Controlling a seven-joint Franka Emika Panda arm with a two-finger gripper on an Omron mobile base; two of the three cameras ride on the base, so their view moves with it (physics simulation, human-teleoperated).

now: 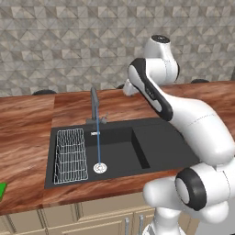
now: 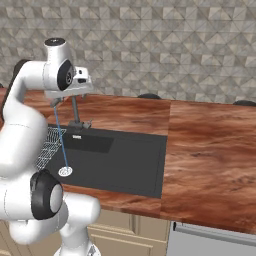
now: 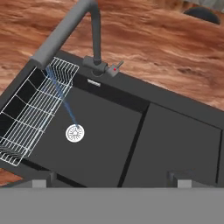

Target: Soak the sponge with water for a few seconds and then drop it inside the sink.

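Green sliver at the far left edge of the left base view: the sponge (image 1: 2,190), on the wood counter (image 1: 25,119), cut off by the frame. It is left of the sink (image 1: 160,149), outside the basin and well apart from the gripper.

Next right, a white wire rack (image 1: 71,156) sits in the left end of the black basin. The water (image 1: 97,147) runs as a thin pale blue stream from the faucet (image 1: 95,104) spout straight down onto the round silver drain (image 1: 99,168), just right of the rack.

Writing: a small white label (image 3: 90,82) on the sink's back wall under the faucet base, too small to read. There is a red dot on the faucet lever (image 3: 114,68). No other markings are legible.

Right of the drain a step rises to the flat side ledge (image 3: 179,140), which is bare.

Arm pose: it rises from the base at the sink's front right, folds at the elbow, and the forearm reaches up and back. In the right base view the wrist sits high above the faucet. The hand camera looks down into the basin.

Gripper (image 3: 111,180): fingertips wide apart at the bottom of the hand view, nothing between them.
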